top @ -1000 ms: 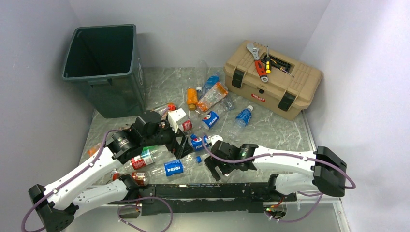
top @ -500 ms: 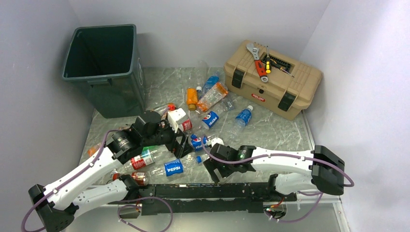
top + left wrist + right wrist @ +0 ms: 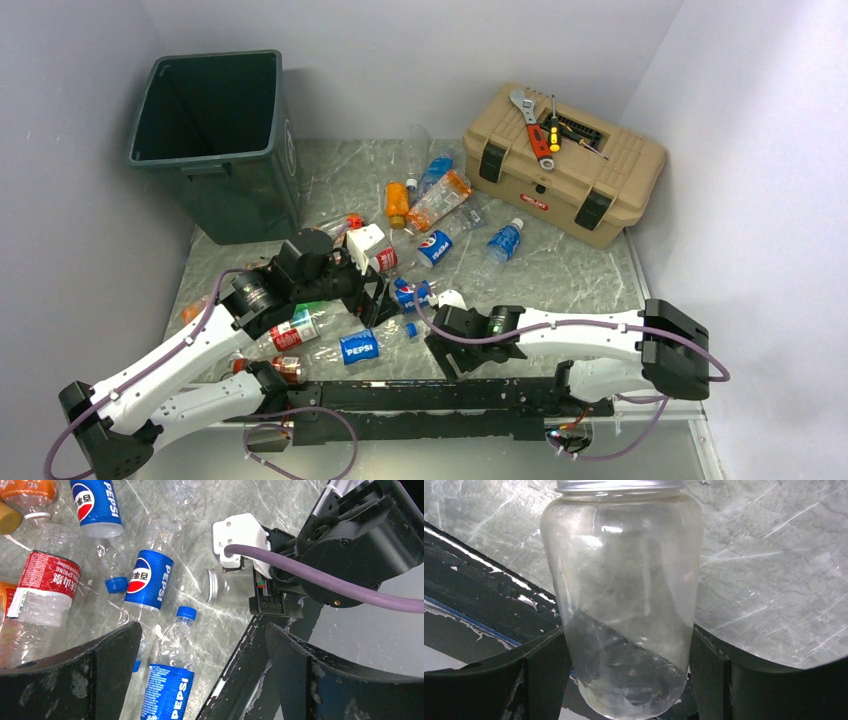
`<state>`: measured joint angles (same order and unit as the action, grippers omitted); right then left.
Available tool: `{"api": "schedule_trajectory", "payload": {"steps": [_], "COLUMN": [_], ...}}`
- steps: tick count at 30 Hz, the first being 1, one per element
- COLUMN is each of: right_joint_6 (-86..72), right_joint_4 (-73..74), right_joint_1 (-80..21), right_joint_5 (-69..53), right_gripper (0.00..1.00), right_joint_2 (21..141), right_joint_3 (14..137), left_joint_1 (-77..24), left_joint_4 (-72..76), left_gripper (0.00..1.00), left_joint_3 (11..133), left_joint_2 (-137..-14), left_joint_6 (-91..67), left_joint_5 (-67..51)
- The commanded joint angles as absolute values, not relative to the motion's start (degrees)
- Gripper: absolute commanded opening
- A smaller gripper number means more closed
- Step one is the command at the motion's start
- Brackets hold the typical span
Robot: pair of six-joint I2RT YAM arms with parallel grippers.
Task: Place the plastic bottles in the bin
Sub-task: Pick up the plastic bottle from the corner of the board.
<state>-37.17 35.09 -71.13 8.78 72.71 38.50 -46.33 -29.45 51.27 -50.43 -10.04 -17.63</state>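
My right gripper (image 3: 629, 645) is closing on a clear jar (image 3: 624, 580), with its fingers on either side low on the body. The jar lies on its side on the table (image 3: 774, 555). Its long axis runs in line with my fingers, and its silver screw cap points straight away from my wrist, toward my left arm.

My left gripper (image 3: 200, 630) hangs spread wide with nothing between its fingers. Under it lies a Pepsi bottle (image 3: 167, 695), lengthwise between the fingers, with its blue cap pointing away from that wrist toward the silver cap.

More bottles (image 3: 437, 200) lie flat beyond it, pointing various ways in a loose scatter across the middle of the table. The bin (image 3: 245, 200) stands upright in the far left corner with its mouth open upward, well apart from both grippers. A tan toolbox (image 3: 565, 175) sits at the far right.
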Motion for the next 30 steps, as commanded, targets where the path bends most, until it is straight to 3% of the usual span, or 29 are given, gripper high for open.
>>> {"api": "schedule_trajectory", "payload": {"steps": [1,8,16,19,23,30], "right_joint_6": [-38.2,-34.3,-23.1,-20.6,-17.7,-15.5], "right_joint_4": [35.1,27.0,-10.1,-23.3,-29.9,-35.1], "right_joint_1": [-72.4,-75.4,-76.0,-76.0,-76.0,-76.0], "right_joint_5": [12.0,20.3,19.0,16.7,15.0,15.2], "right_gripper": [0.77,0.59,0.52,0.52,0.51,0.49], "right_joint_2": [70.6,58.7,43.6,42.5,43.9,44.0], "right_joint_3": [39.6,40.7,30.8,26.3,25.5,25.0], "left_joint_1": [-46.5,-46.5,-46.5,-46.5,-46.5,-46.5], "left_joint_4": [-28.3,-24.2,2.5,3.3,-2.3,4.3], "left_gripper": [0.99,1.0,0.99,1.0,0.99,0.99], "left_joint_3": [51.2,49.8,39.4,44.0,52.6,51.0], "left_joint_2": [-49.2,-45.1,-31.1,-35.4,-44.1,-49.0], "left_joint_6": [-10.8,-13.1,-23.4,-27.3,-30.1,-33.8], "left_joint_5": [-17.1,-11.3,-7.7,-11.6,-17.3,-22.6]}}
